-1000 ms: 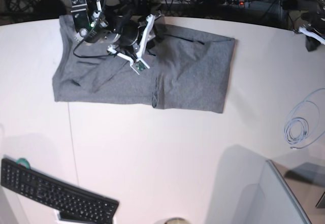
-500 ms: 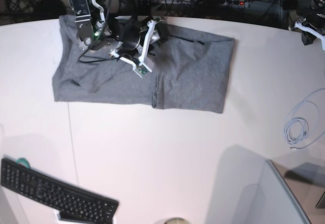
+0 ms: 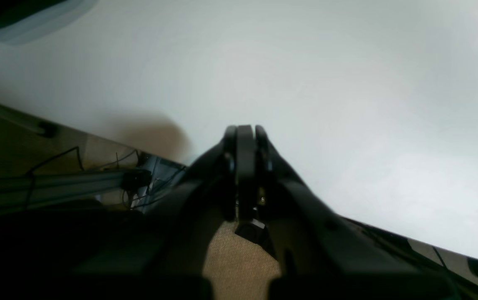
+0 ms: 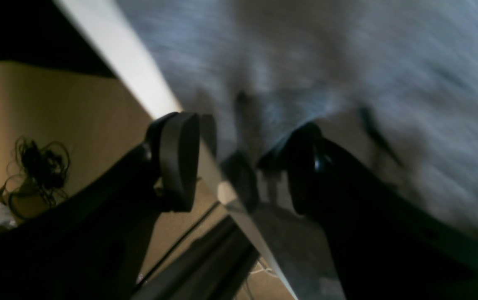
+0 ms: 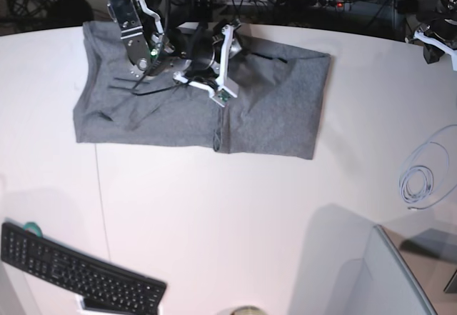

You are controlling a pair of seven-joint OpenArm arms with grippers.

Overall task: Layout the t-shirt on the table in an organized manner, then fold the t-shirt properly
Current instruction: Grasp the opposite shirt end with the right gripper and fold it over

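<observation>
The right tool is seen with its jaws apart and nothing between them; grey cloth lies beyond the pads, not gripped. It is held over the far edge of the t-shirt, near the tabletop rim, probably so that an edge or fold there can be taken up. In the wrist view the cloth is blurred, so contact cannot be judged.

The left tool is seen with its pads pressed together on nothing. It is parked off to the side, above bare white tabletop near the rim, presumably to keep clear of the cloth.

The t-shirt is a heather-grey soft knit, lying as a long, roughly rectangular, partly folded shape along the far side of the tabletop, with shallow creases and a short ridge at its middle. The tabletop is smooth, white, curved at its edge, with one thin dark seam. A black keyboard lies at the near corner, well apart.
</observation>
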